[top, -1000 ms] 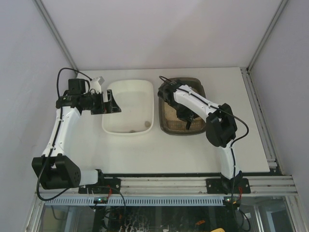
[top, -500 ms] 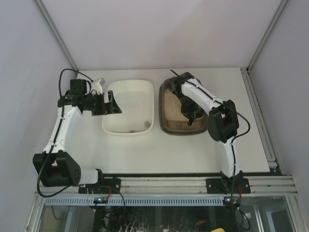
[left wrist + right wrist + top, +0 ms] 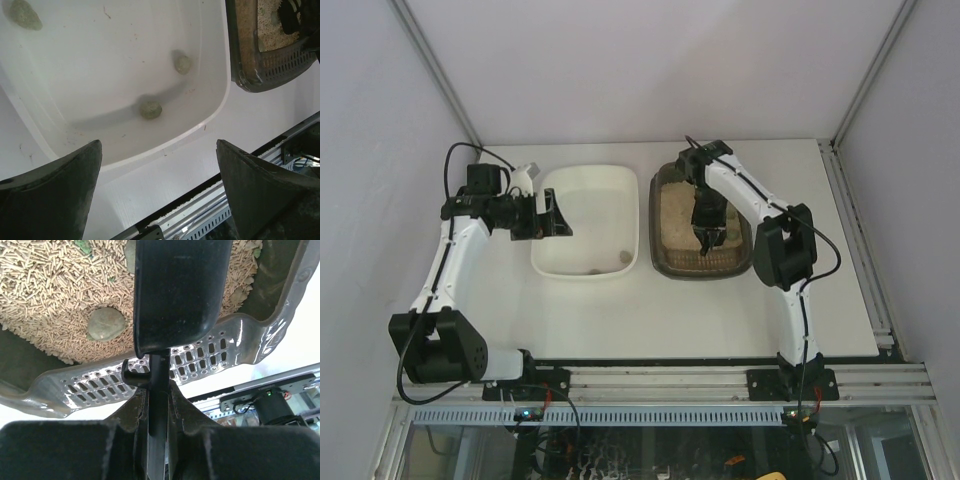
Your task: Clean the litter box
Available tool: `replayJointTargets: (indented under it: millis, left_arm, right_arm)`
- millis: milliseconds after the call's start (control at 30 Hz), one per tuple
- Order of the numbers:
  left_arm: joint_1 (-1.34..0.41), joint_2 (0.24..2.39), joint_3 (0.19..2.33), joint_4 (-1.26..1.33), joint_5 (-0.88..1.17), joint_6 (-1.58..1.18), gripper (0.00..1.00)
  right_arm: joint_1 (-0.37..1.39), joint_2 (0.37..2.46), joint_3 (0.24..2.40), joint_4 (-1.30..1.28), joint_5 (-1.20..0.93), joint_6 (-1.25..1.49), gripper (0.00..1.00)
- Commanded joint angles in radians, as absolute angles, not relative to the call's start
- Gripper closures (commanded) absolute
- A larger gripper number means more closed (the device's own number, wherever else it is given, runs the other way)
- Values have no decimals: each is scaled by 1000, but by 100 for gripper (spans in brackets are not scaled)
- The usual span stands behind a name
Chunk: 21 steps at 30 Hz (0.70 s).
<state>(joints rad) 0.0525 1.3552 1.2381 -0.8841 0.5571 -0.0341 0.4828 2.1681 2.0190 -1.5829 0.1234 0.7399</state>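
The dark grey-brown litter box (image 3: 700,274) lies right of centre, with beige pellet litter (image 3: 50,285) inside. My right gripper (image 3: 706,228) hangs over it, shut on the black handle of a scoop (image 3: 175,290). A slotted grey plastic part (image 3: 215,355) lies across the box's near end below the handle. A grey-green lump (image 3: 106,324) sits in the litter beside the handle. My left gripper (image 3: 555,215) is open and empty over the left rim of the white tray (image 3: 595,200).
The white tray holds three grey-green lumps, one near its middle (image 3: 150,109), one to the right (image 3: 182,62), one at the far left (image 3: 25,14). The litter box corner shows in the left wrist view (image 3: 245,60). Metal rails run along the near table edge (image 3: 660,380).
My right arm's wrist has swung right along the box's far end, and the gripper with the scoop has turned while staying nearly in place. The left arm has barely moved.
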Motion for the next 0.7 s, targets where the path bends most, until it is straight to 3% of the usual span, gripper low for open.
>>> replayJointTargets:
  millis: [0,200,400,667]
  left_arm:
    - [50,1350,1218,-892,571,-11,0]
    - [50,1350,1213,-893,567,-11,0]
    - [50,1362,1203,-885,582,-18,1]
    - [50,1374,1206,-886,599,-18,1]
  right_arm:
    - [462,2180,2053,-1551,-19,712,100]
    - [427,2152,1973,-1420,1,688,100]
    - [370,1992,1684,-1125,-19,709,100]
    - [332,1969,1611,-970,-103,680,100]
